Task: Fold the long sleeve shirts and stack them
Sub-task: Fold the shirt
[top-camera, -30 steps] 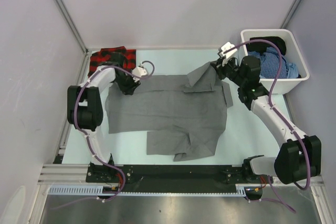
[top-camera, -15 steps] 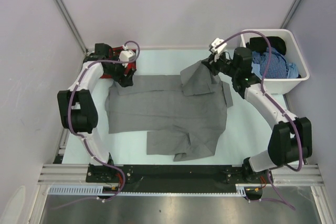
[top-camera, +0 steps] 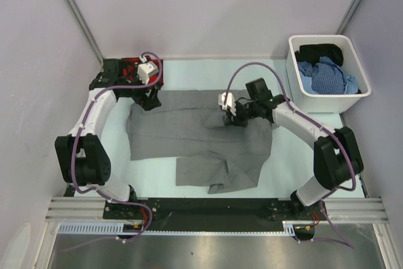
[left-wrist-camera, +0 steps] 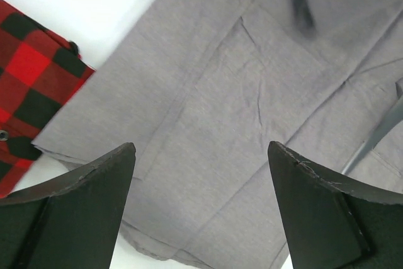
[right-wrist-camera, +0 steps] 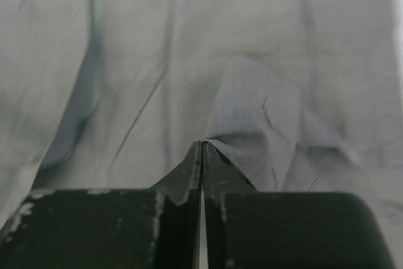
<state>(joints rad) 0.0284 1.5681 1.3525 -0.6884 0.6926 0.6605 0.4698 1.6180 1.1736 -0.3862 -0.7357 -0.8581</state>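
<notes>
While the grey shirt (top-camera: 189,137) lies spread flat over the middle of the pale table (top-camera: 201,70), we see the red-and-black plaid shirt (left-wrist-camera: 25,74) at the far left corner. It is just beside the far left edge of the grey one. The left gripper (left-wrist-camera: 201,149) hangs above that edge with its fingers (left-wrist-camera: 75,206) wide apart and nothing between them. In the left wrist view we look down between the two dark fingers at smooth grey cloth, with a piece of the plaid at the side. The right gripper (right-wrist-camera: 201,146) is low over the far right part of the grey shirt. Its fingers are pressed fully together. In the right wrist view a small raised fold of grey cloth runs into their tips, so we judge that it pinches the shirt there. Part of the grey shirt lies doubled along its near edge. A white bin (top-camera: 293,74) with dark and blue clothes stands at the far right, apart from the shirt.
</notes>
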